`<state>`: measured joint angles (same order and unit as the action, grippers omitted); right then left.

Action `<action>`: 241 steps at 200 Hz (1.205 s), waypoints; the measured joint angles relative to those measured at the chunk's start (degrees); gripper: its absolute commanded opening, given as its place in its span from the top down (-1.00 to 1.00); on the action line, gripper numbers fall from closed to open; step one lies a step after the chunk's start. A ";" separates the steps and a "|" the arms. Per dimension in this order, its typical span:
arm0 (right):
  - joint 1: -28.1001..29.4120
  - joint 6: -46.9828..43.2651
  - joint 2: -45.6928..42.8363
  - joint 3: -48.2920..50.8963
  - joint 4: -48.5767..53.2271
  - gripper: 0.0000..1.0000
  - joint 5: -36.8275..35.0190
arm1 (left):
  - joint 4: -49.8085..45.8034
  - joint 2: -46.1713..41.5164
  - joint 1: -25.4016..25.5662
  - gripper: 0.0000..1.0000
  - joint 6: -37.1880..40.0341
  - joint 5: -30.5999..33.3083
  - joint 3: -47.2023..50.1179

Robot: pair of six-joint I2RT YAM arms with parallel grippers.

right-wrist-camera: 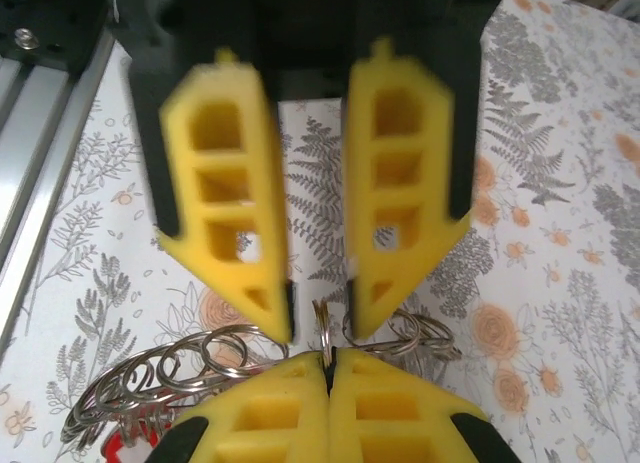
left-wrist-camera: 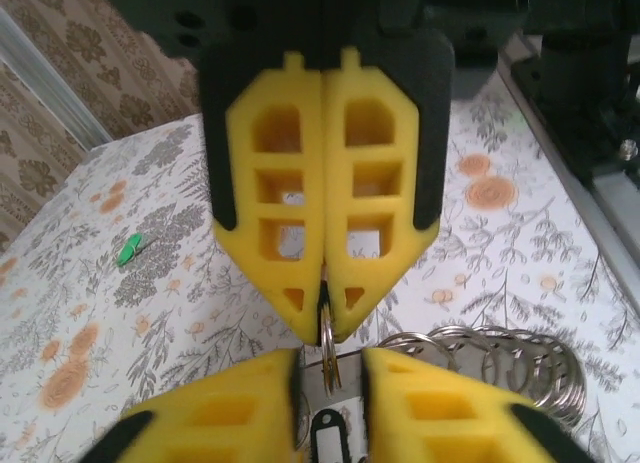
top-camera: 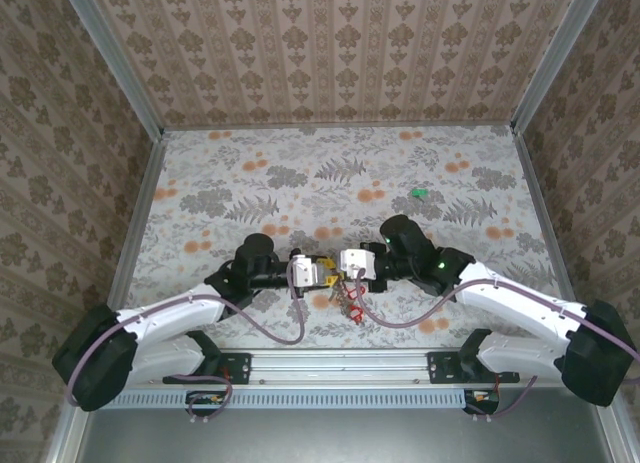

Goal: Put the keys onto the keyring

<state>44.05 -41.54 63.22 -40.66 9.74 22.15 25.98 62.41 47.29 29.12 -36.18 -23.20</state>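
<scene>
1. The right gripper (left-wrist-camera: 328, 328) has its yellow jaws pressed flat together, pinching the keyring (left-wrist-camera: 329, 345) at the very tips. It's a thin metal split ring seen edge-on, just below the middle of the left wrist view.
2. The left gripper (right-wrist-camera: 320, 325) faces it nose to nose with its jaws spread. The ring sits in the gap between them, and I can't tell if either left pad touches it.
3. A black key tag (left-wrist-camera: 328, 438) sits right under the ring at the bottom edge. Whether it's already threaded on, no idea.
4. A bunch of linked metal rings (left-wrist-camera: 500, 368) hangs in the air at the lower right of that view, close behind the pinched ring.
5. The red keys (top-camera: 352, 308) are just below the two grippers in the overhead view, bottom centre. One green key (top-camera: 418, 192) is well apart, up and to the right.
6. What worries me:
   - The tip-only hold on the thin ring could let it twist or pop out when the left jaws close.
   - The hanging rings may drag or snag when it's moved.
   - The green key is way off, so someone has to let go to fetch it.
</scene>
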 measured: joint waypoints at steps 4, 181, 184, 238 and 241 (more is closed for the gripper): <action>0.00 0.02 -0.74 0.90 -0.79 1.00 -0.15 | -0.35 -0.48 -0.15 0.41 0.00 -0.09 0.00; 0.48 1.66 -7.87 12.46 -23.76 1.00 1.97 | -0.52 -4.04 -1.27 0.53 -0.61 -0.28 -0.02; 0.48 1.66 -7.80 12.46 -23.76 1.00 1.99 | -0.48 -4.04 -1.27 0.54 -0.63 -0.31 0.00; 0.48 1.68 -6.71 12.46 -23.93 1.00 2.29 | -0.04 -4.04 -1.25 0.71 -1.01 -0.83 -0.02; 0.48 1.68 -6.64 12.46 -24.00 1.00 2.32 | -0.07 -4.04 -1.25 0.73 -1.01 -0.90 -0.02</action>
<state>44.53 -39.86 56.58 -28.21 -14.26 24.47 25.91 58.37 46.04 28.12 -37.08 -23.22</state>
